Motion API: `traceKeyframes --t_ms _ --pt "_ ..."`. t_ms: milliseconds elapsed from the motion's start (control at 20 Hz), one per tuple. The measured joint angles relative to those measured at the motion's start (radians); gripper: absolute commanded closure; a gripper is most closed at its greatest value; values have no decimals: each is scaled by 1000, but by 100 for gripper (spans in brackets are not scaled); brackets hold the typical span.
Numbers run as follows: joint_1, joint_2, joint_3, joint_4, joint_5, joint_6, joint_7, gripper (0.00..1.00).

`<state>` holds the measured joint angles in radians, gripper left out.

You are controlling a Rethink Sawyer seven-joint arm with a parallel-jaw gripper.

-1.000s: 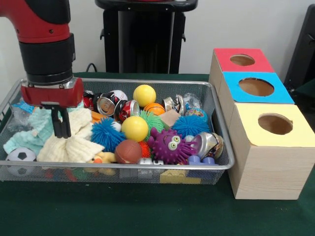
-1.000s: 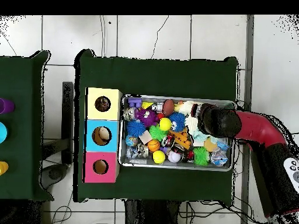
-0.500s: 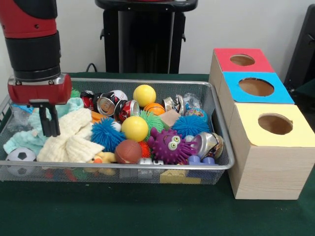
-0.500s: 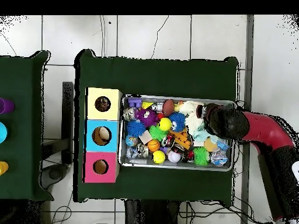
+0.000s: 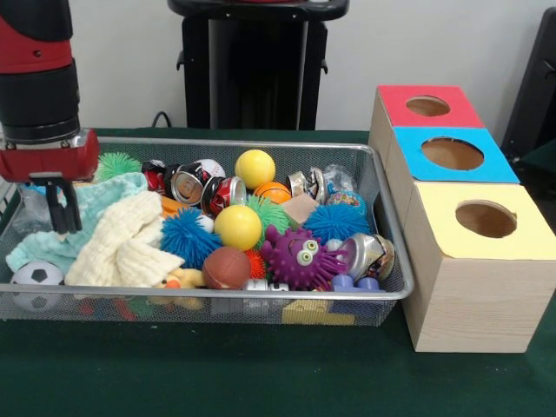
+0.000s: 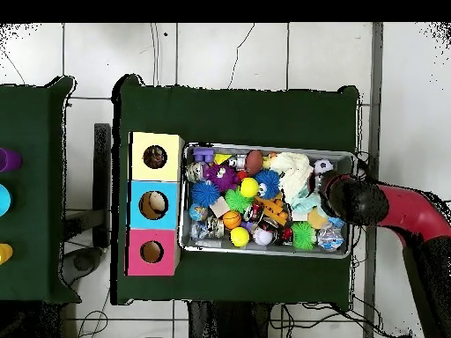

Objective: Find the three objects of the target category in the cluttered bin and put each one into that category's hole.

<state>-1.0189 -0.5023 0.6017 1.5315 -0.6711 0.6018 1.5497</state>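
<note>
— So, where's your gripper (image 5: 62,217)?
— Over the wire bin's (image 5: 382,208) left end, fingers pinched together, empty, just above the mint cloth (image 5: 91,204).
— And the boxes?
— Your red (image 5: 426,106), blue (image 5: 450,154) and yellow (image 5: 482,219) holes sit right of the bin.

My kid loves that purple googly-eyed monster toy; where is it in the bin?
In the front view, the purple monster toy sits near the basket's front rim, right of the brown football, below the yellow ball.
</note>
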Motion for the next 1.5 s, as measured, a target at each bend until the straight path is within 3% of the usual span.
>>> traceKeyframes --t_ms 500,950,1500 --pt "-91 27 1 70 -75 -7 0 100" --pt "-115 42 1 118 -115 -50 0 100" --pt "-90 139 -4 118 -176 -258 0 100"
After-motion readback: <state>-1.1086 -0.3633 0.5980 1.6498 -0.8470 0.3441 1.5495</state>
